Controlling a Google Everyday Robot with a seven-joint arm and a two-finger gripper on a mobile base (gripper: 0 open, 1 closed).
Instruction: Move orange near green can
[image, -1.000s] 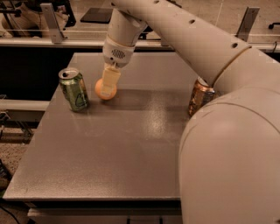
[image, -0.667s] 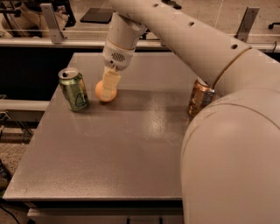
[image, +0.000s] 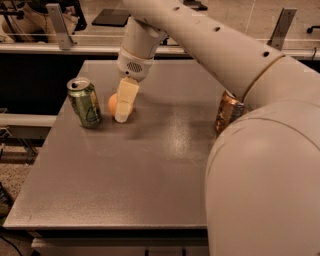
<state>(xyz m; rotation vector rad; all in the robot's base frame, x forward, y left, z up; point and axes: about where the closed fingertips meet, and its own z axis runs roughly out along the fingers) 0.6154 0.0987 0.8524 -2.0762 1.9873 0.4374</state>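
Toward the upper left of the camera view, the gripper (image: 123, 111) is about as high as a second ago. Its pale tip is now a little above the grey table (image: 150, 170), while the green can (image: 85, 102) has not moved. The orange (image: 113, 102) peeks out on the gripper's left side, touching it, just beside the green can with a small gap between them. The orange looks already near its goal, so the placing step seems almost done. How far the pincer is open cannot be told, but it does not grip the orange. A copper can (image: 228, 111) stands well apart at the right.
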